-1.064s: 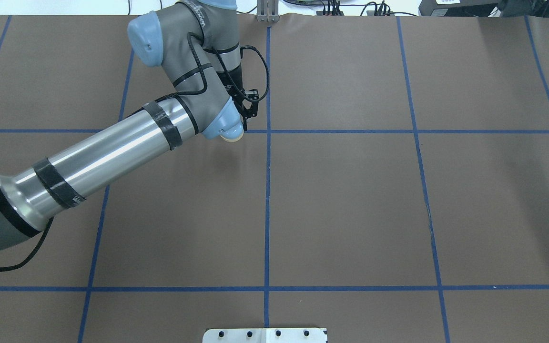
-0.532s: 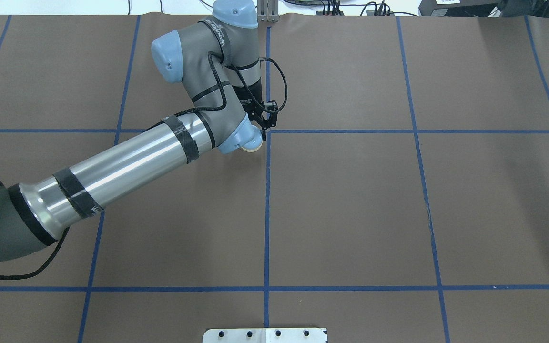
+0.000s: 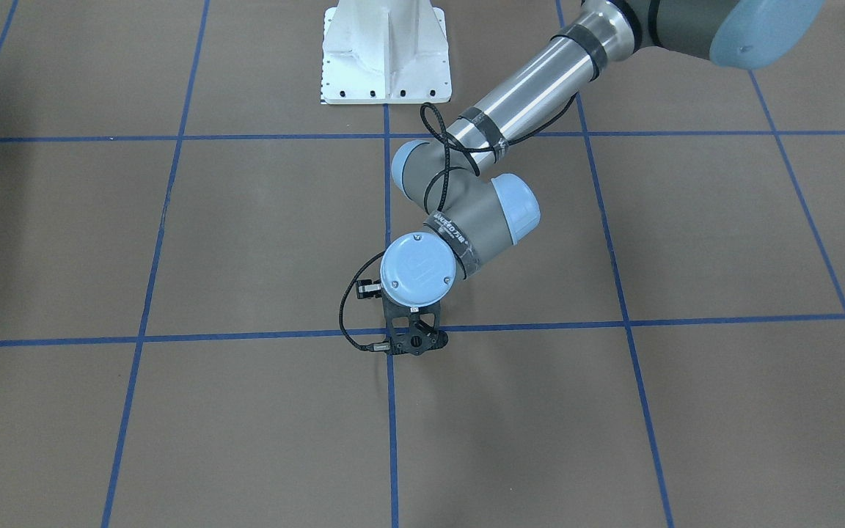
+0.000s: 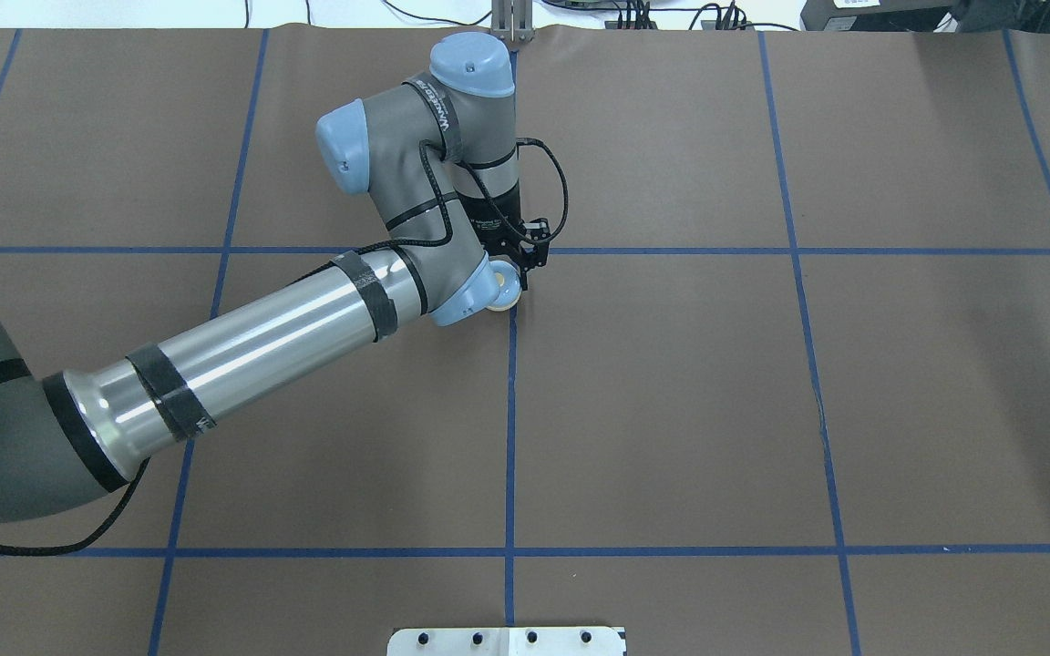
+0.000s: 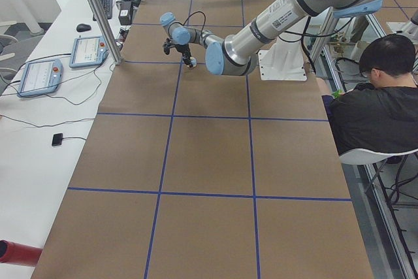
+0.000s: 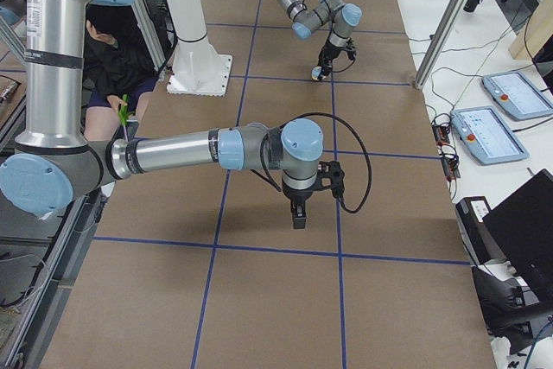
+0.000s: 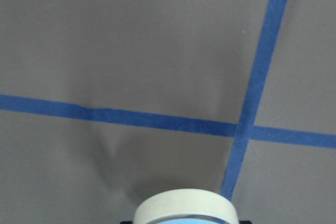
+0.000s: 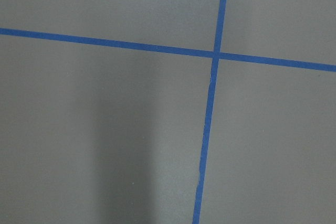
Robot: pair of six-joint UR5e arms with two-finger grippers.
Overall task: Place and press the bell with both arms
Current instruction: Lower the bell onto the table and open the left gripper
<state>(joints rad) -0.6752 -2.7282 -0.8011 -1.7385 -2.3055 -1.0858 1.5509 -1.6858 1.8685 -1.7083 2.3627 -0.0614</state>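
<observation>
**Item: bell** (image 7: pixel 184 209)
- Location: close over the brown counter (image 4: pixel 671 383), just beside the central blue tape crossing (image 4: pixel 511 251), on the robot's side of it. Contact with the counter cannot be told.
- Orientation: axis about upright, with the round base toward the counter and the dome toward the wrist.
- Appearance: small, with a cream base rim and a light-blue dome. It is largely hidden under the wrist cap in the overhead view.

**Item: left hand** (image 4: pixel 520 273)
- Points down and pinches the bell. Black finger ends show at either side of the base in the wrist view.
- Carried by the left arm (image 4: pixel 261 337), which reaches in to the crossing.

**Item: right hand** (image 6: pixel 299 212)
- Points down, well apart from the crossing, toward the robot's right. Whether it is spread or pressed together cannot be told.

**Markings:** lettered band (image 4: pixel 441 102) on the left wrist, unreadable.
</observation>
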